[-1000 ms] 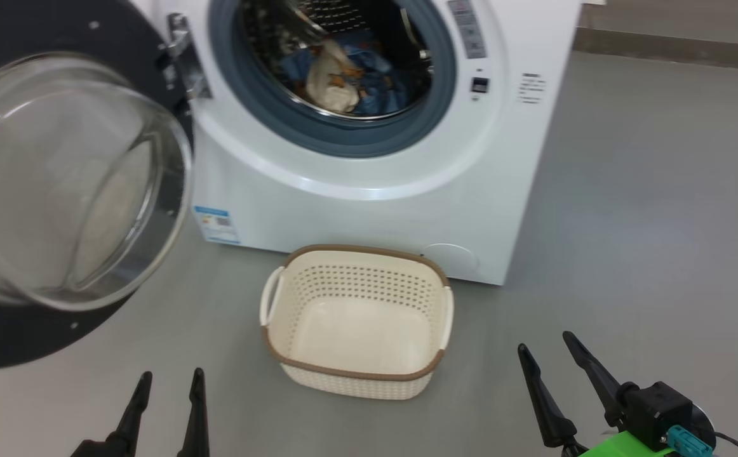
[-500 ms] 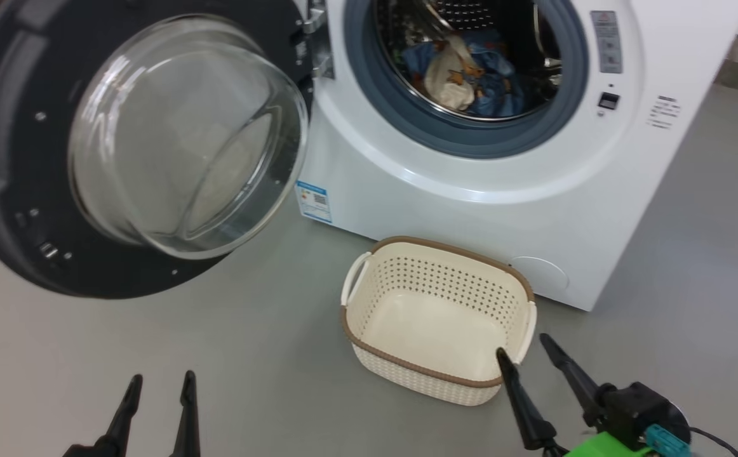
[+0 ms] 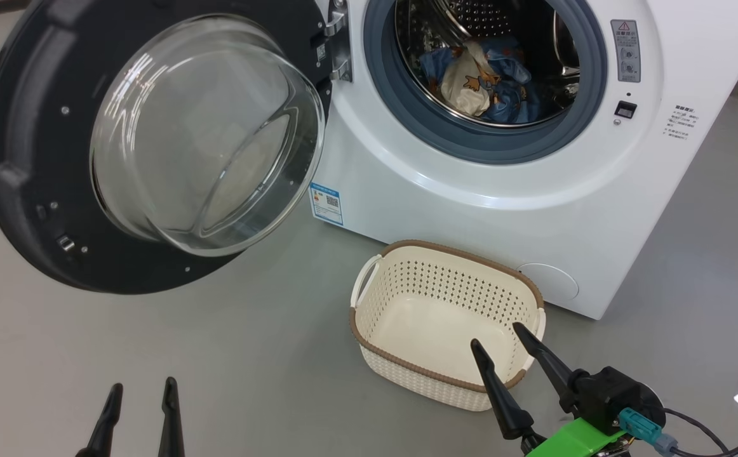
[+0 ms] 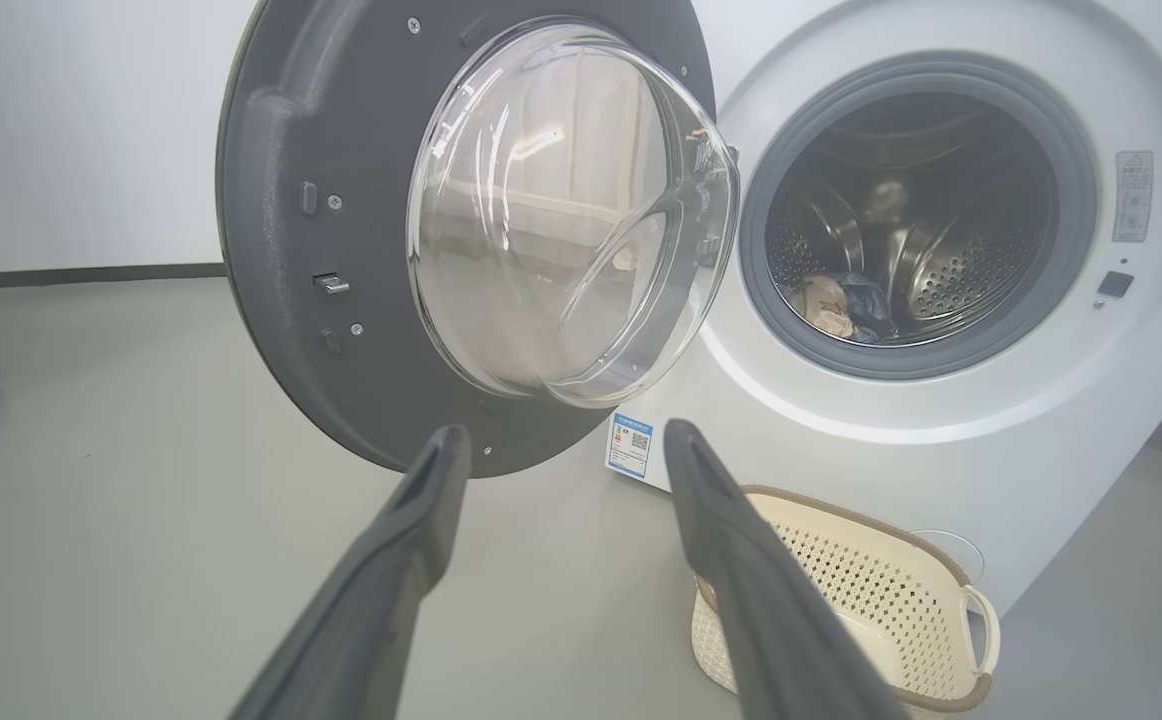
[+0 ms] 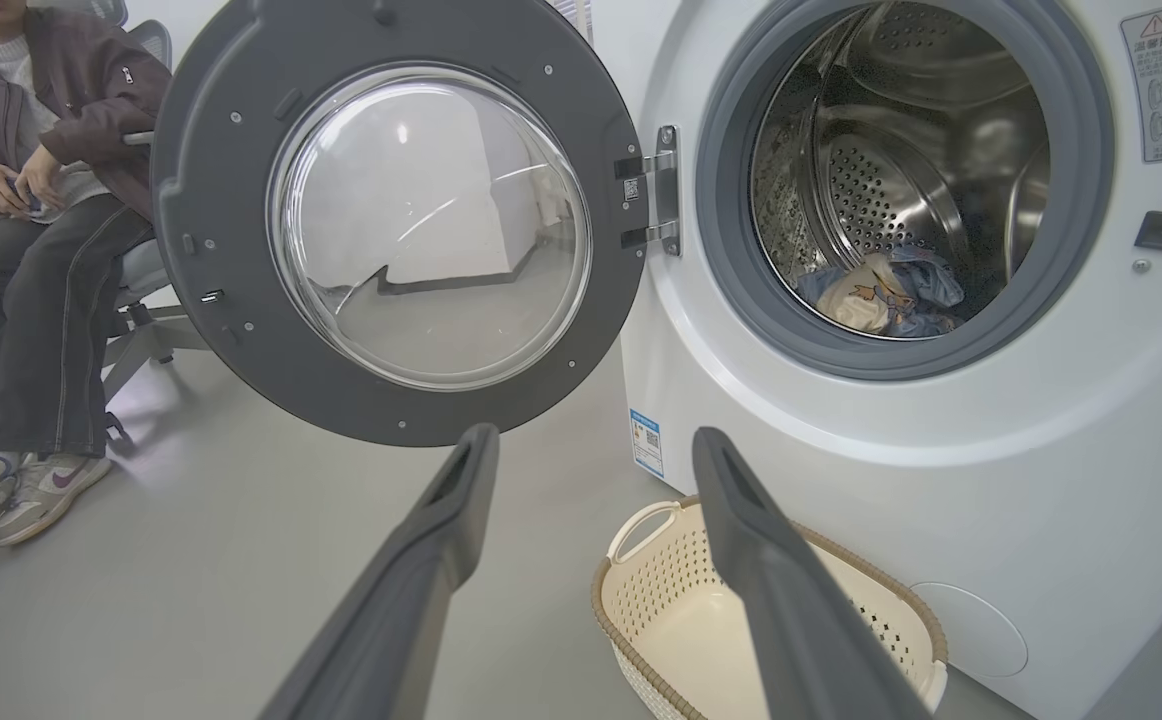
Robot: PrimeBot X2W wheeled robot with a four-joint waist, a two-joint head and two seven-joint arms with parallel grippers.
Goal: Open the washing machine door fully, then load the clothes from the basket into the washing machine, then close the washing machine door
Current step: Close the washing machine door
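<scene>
My left gripper (image 4: pixel 566 432): jaws spread apart, holding nothing. I see the washing machine door (image 4: pixel 281 250) standing wide, the clothes (image 4: pixel 841 305) low in the drum (image 4: pixel 951 270) of the washing machine (image 4: pixel 941 440), and the basket (image 4: pixel 871 580) on the floor (image 4: pixel 141 520) just before it.

Only the tips of my left fingers (image 3: pixel 169 412) show; the rest runs off the bottom edge. Beyond them the washing machine door (image 3: pixel 26 158) is cropped along its top rim. Between the right fingers (image 5: pixel 771 560), the label sticker (image 5: pixel 646 442) has print too tiny for me to read, and one finger covers part of the rim of the basket (image 5: pixel 661 575).
</scene>
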